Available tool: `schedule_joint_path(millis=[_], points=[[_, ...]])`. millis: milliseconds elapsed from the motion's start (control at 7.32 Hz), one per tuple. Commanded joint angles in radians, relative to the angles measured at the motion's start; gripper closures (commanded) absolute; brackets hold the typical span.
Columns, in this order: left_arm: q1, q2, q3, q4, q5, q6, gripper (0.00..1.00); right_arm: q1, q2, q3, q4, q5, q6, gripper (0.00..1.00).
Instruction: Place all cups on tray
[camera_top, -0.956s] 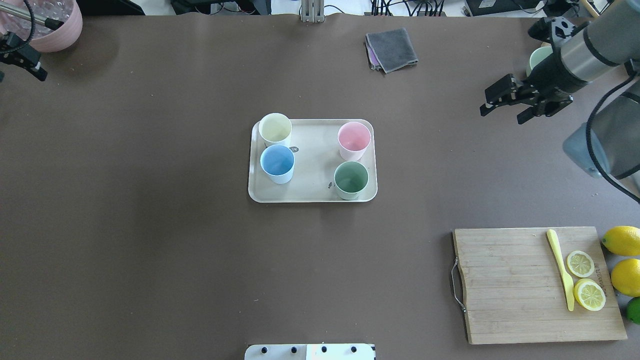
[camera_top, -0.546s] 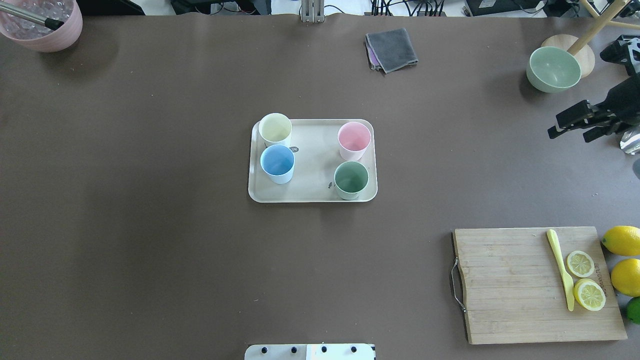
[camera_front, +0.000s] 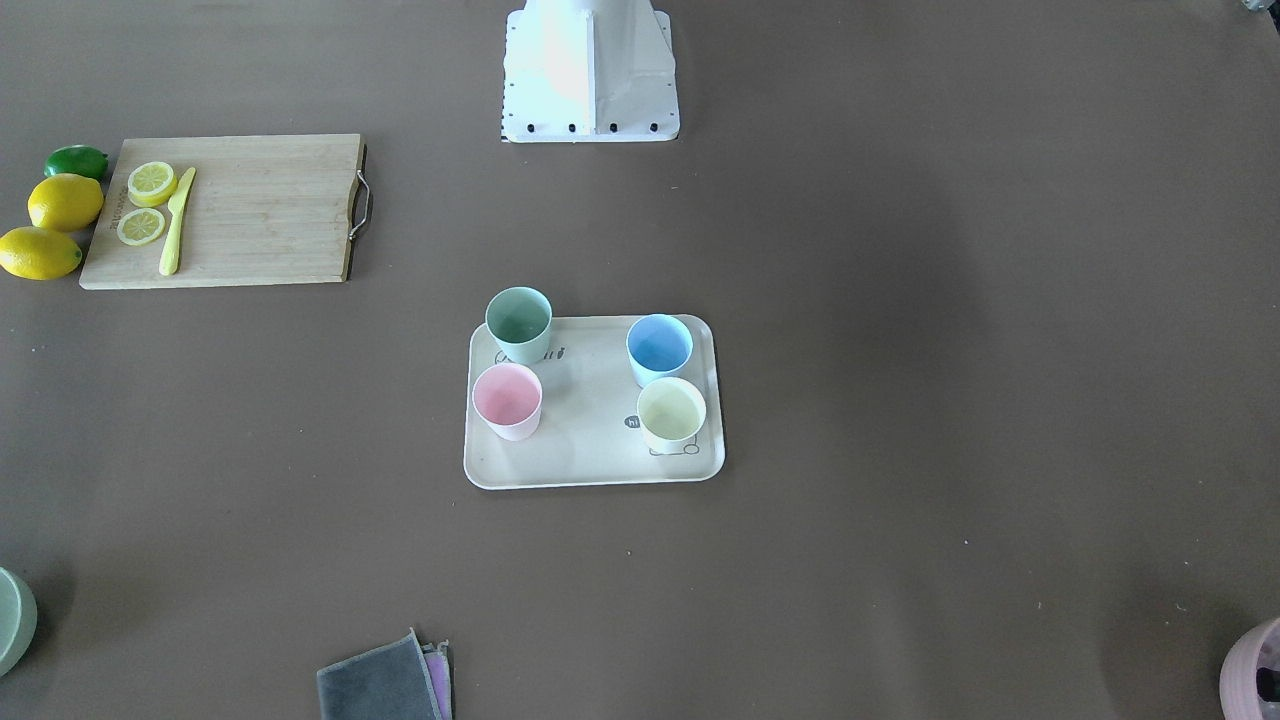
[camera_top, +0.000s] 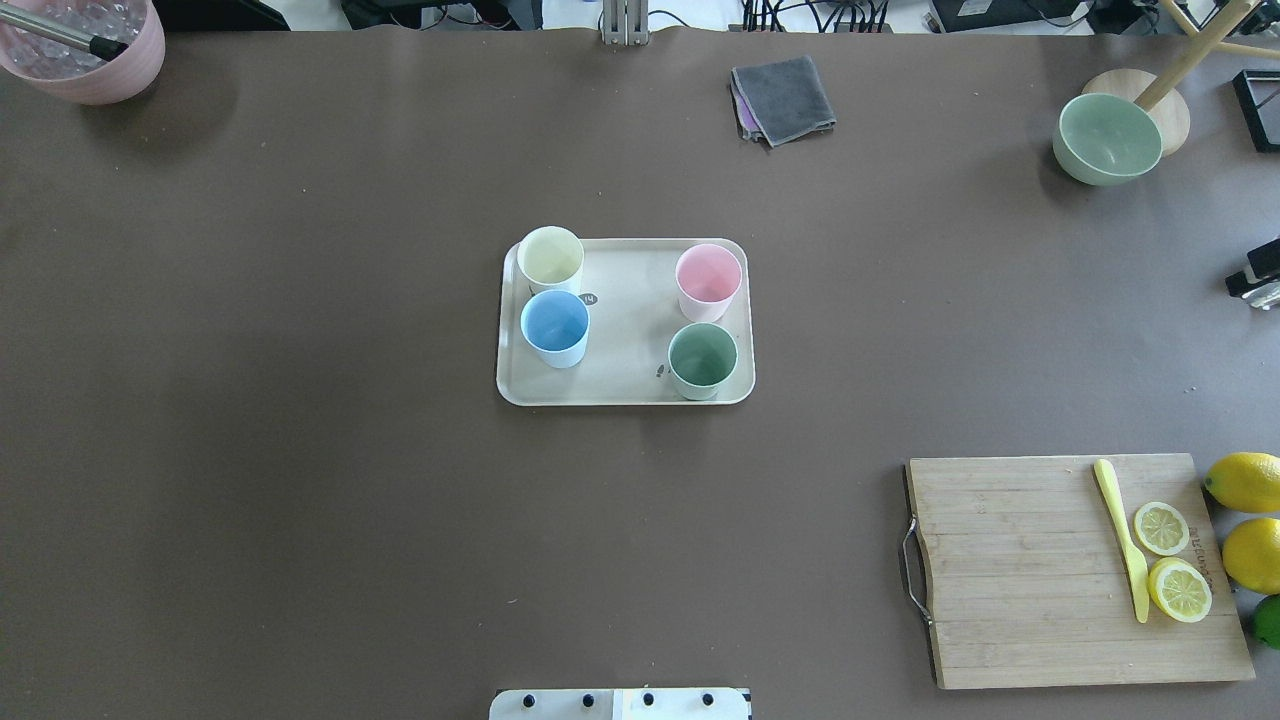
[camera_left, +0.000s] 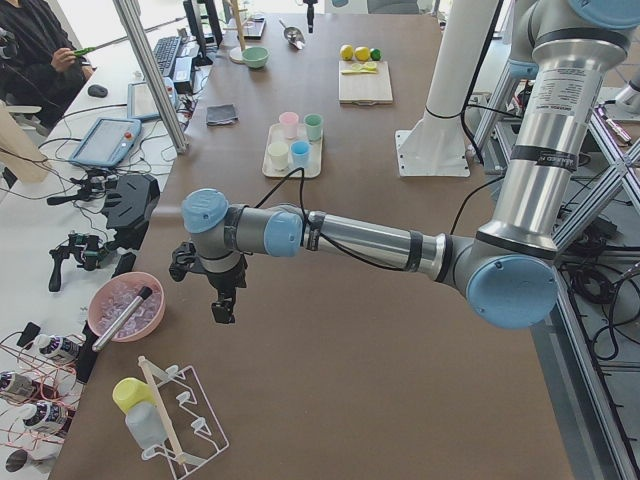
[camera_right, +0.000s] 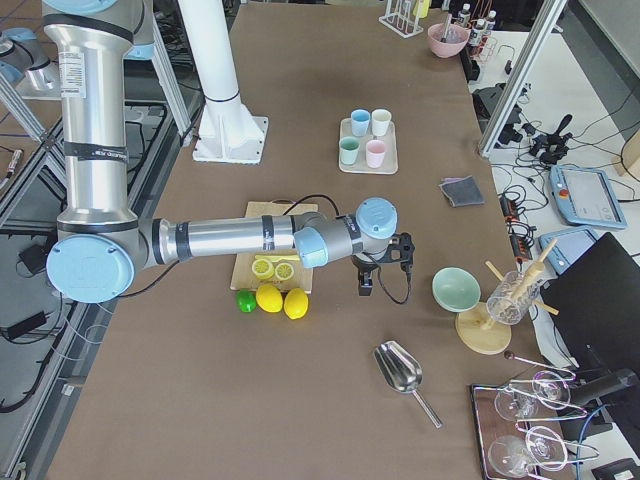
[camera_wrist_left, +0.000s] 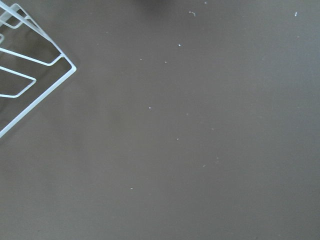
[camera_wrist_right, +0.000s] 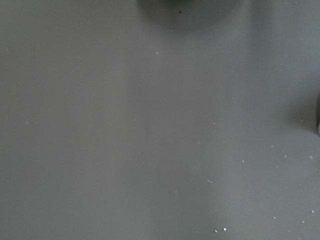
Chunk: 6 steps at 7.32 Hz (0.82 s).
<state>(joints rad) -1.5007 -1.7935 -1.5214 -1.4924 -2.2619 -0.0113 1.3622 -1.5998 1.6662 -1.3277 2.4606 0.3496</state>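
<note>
All 4 cups stand upright on the tray (camera_top: 625, 385) at the table's centre: cream-yellow cup (camera_top: 550, 258), blue cup (camera_top: 554, 327), pink cup (camera_top: 708, 280), green cup (camera_top: 702, 360). Judged status: placement complete, parking in hand. The left gripper (camera_left: 222, 303) hangs near the table's left end and the right gripper (camera_right: 366, 284) near its right end. Their fingers are open. Park both arms well apart from the tray.

Cups (camera_top: 554, 328) matt plastic; tray (camera_top: 630, 335) smooth matt; cutting board (camera_top: 1010, 575) wood, metal handle (camera_top: 906, 565); table cover (camera_top: 300, 420) matt brown.
</note>
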Motion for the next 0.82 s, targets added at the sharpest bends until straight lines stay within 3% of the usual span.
schedule_joint_path(millis=[0,137,273,410,683], points=[[-0.004,0.032,-0.006,-0.055,0.016,0.014,0.02,0.04,-0.04,0.0,0.037,-0.018,-0.132,0.0],[-0.01,0.08,-0.031,-0.071,0.004,0.01,0.02,0.044,-0.052,-0.002,0.036,-0.081,-0.243,0.0],[-0.045,0.115,-0.036,-0.065,-0.109,0.01,0.02,0.051,-0.061,-0.037,0.025,-0.11,-0.251,0.0],[-0.067,0.137,-0.067,-0.062,-0.152,0.01,0.02,0.063,-0.06,-0.057,0.024,-0.101,-0.251,0.0],[-0.069,0.158,-0.092,-0.037,-0.15,0.01,0.02,0.125,-0.109,-0.057,0.024,-0.043,-0.25,0.0]])
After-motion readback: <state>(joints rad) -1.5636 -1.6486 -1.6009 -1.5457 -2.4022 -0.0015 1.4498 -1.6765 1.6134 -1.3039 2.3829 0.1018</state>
